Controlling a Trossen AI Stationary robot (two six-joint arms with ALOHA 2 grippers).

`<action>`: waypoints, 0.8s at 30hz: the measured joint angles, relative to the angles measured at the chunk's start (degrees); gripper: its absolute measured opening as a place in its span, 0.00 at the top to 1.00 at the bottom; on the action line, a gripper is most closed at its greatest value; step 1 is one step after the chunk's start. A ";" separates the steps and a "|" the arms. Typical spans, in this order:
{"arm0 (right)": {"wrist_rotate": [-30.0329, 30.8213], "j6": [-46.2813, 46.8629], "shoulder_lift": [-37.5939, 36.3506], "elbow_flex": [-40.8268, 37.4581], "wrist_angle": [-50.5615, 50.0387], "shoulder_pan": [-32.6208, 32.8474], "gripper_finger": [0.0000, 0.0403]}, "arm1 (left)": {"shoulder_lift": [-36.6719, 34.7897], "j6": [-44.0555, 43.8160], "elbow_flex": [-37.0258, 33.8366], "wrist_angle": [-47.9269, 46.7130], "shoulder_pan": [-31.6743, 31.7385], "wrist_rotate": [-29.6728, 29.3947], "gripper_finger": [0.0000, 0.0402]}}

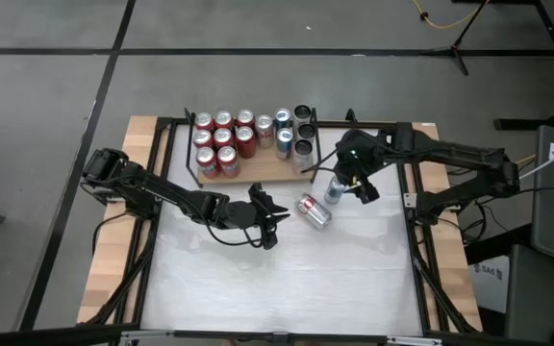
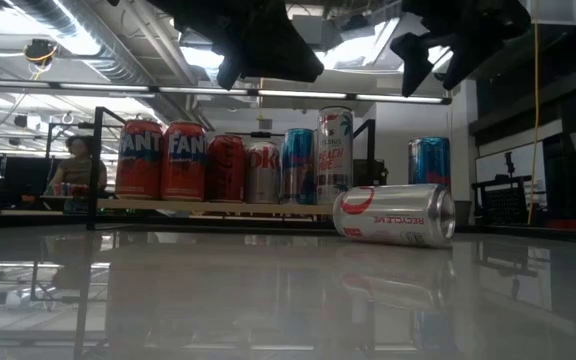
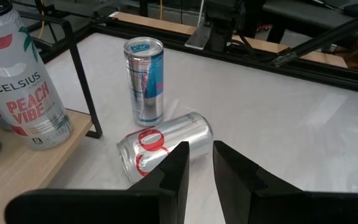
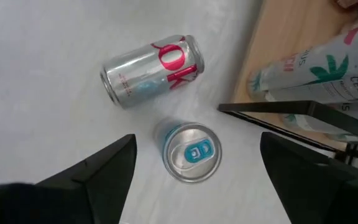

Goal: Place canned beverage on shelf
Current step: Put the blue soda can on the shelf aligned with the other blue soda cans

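From above, the shelf [image 1: 258, 171] is sitting at twelve o'clock on the white surface [image 1: 287, 279], crowded with cans. A silver can [image 1: 314, 210] is lying on its side just off the shelf's five o'clock corner, with a blue can [image 1: 334, 191] standing beside it. The right end effector [image 1: 352, 185] is hovering over the blue can, fingers spread wide, holding nothing. The left end effector [image 1: 275, 223] is waiting at nine o'clock of the silver can, fingers nearly closed, empty.

At table height, the silver can [image 2: 395, 214] is lying in front of the shelf [image 2: 218, 208].
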 joint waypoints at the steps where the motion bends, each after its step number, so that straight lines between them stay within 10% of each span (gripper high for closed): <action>1: -0.32 -0.36 0.00 0.00 -0.01 -0.27 0.18 | 0.00 0.01 0.00 -0.10 0.00 0.00 0.84; 24: -3.11 -8.29 0.00 -12.51 10.73 -1.88 0.18 | 0.00 0.03 0.00 -0.41 0.00 0.00 0.84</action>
